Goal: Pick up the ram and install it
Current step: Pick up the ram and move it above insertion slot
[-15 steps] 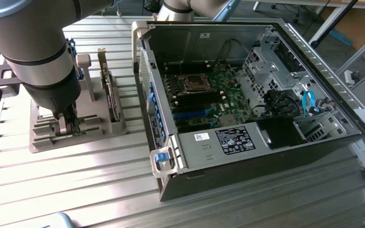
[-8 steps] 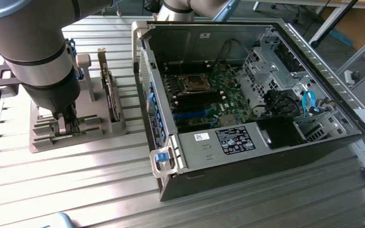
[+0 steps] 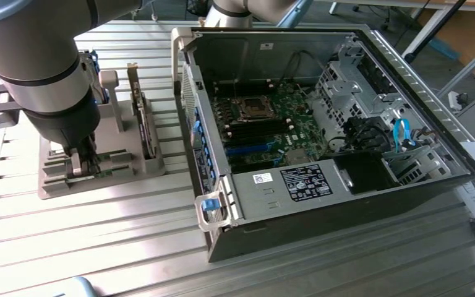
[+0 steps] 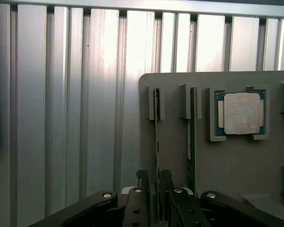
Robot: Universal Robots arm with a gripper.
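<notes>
The count gives one ram stick plus another ram stick, two in all, with one square processor chip and one grey holder bearing all three. One robot arm carries one gripper with two fingers, and one open computer case holds one motherboard. One upright dark expansion card is certain; there may be a second, since the arm covers part of that spot.
</notes>
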